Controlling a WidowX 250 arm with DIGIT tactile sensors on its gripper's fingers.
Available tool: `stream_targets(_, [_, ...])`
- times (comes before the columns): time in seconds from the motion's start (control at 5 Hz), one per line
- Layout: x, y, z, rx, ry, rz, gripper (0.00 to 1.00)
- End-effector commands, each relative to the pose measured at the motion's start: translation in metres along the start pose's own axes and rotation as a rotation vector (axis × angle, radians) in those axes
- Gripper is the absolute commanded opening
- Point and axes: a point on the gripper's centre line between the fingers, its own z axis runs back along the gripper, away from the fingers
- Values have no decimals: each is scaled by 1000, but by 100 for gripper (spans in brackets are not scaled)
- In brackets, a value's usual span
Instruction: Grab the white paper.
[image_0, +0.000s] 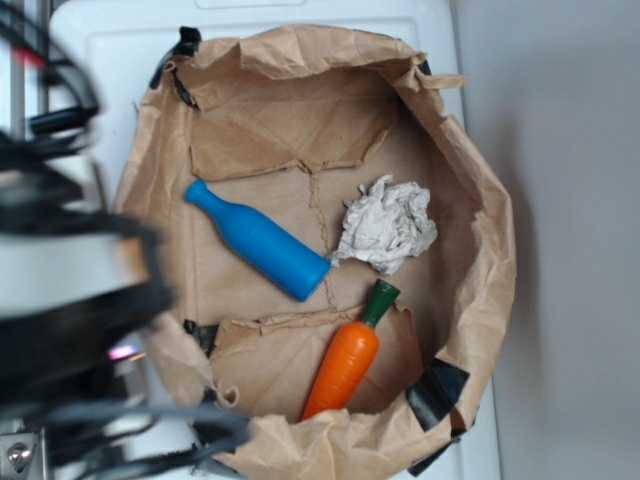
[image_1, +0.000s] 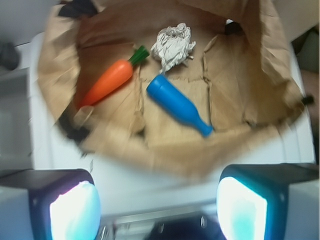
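No readable brand, label or writing anywhere. Inside the brown paper bag (image_0: 470, 180), flattened open with raised crumpled walls all round: the white paper (image_0: 386, 225), a wrinkled wad on the bag floor toward the right side in the exterior view, just beside the base of the blue bottle (image_0: 258, 240), possibly touching it. Below it, the toy carrot (image_0: 347, 362), green top near the wad, apart from it. Above the wad, bare bag floor up to the far wall. Gripper (image_1: 157, 210) spread wide, empty, fingers (image_1: 75, 210) outside the bag's near rim, over the white surface (image_1: 165, 175), well apart from the wad.
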Motion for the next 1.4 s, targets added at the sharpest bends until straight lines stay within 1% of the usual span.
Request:
stream_targets(0.0, [33, 11, -5, 7, -85, 45, 100])
stream_targets(0.2, [38, 18, -16, 7, -134, 40, 100])
stream_targets(0.4, [61, 26, -34, -3, -150, 48, 100])
stream_targets(0.6, [74, 28, -48, 21, -146, 71, 100])
stream_targets(0.8, [77, 29, -58, -4, -122, 113, 100])
stream_targets(1.0, [74, 29, -62, -36, -179, 180, 100])
stream_targets(1.2, [86, 28, -74, -67, -231, 212, 100])
